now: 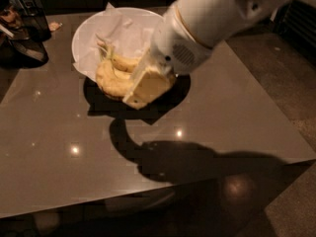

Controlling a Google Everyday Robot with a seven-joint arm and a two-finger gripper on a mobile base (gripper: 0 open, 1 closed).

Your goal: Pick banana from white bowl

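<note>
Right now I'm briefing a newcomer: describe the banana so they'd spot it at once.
On the brown table, find the white bowl lined with crumpled paper. The banana is at its near side, held by the tool; it alone is yellow and curved.

The gripper [141, 89] at the white bowl [82, 39] hides part of the banana [111, 79].

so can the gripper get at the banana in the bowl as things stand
It already has it. The gripper is raised at the bowl's near rim, holding the banana. Nothing seems to stand between them; the paper lies behind the fruit.
</note>
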